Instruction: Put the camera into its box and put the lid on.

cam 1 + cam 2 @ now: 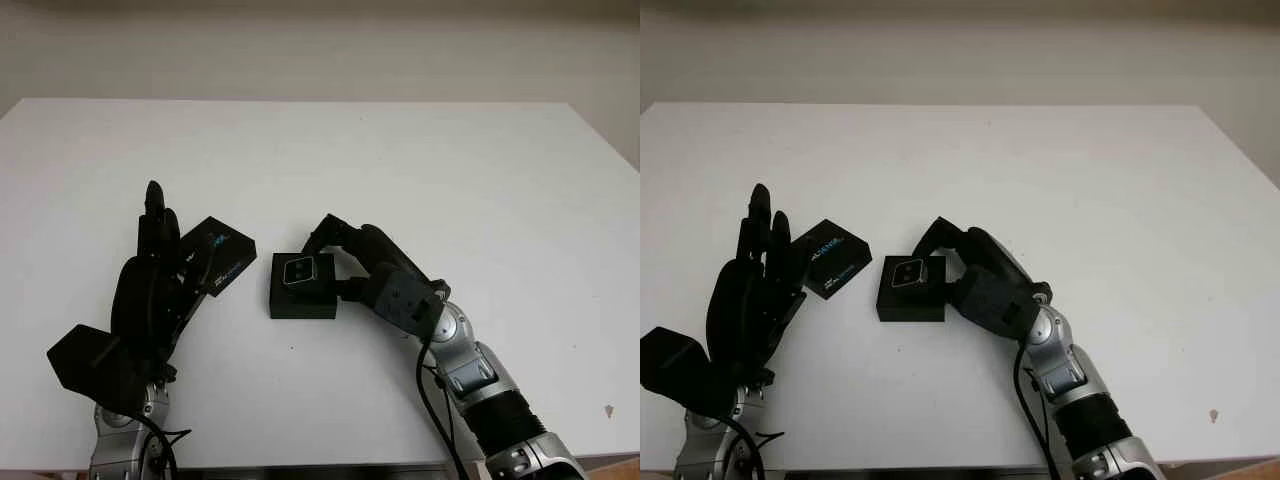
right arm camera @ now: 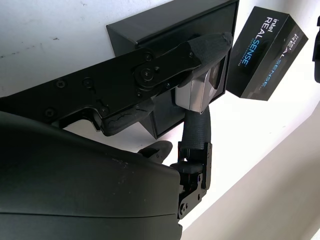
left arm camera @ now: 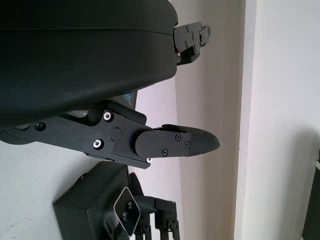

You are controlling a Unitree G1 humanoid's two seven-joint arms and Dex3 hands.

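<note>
The black box base (image 1: pixel 300 298) sits mid-table toward the front. A small silver camera (image 1: pixel 298 271) is over its far side, and my right hand (image 1: pixel 333 247) is shut on it from the right. The right wrist view shows the camera (image 2: pixel 196 96) pinched between fingers (image 2: pixel 200 50) above the box (image 2: pixel 165 22). The black lid (image 1: pixel 220 257), printed Intel RealSense, lies tilted just left of the box. My left hand (image 1: pixel 158 228) is open above the table, left of the lid, fingers pointing away from me. From the left wrist, the box (image 3: pixel 90 207) and camera (image 3: pixel 126 216) lie beyond a finger (image 3: pixel 175 142).
The white table (image 1: pixel 420 170) stretches bare behind and to the right of the box. Its front edge (image 1: pixel 300 468) runs close below both arms. A pale wall rises behind the table.
</note>
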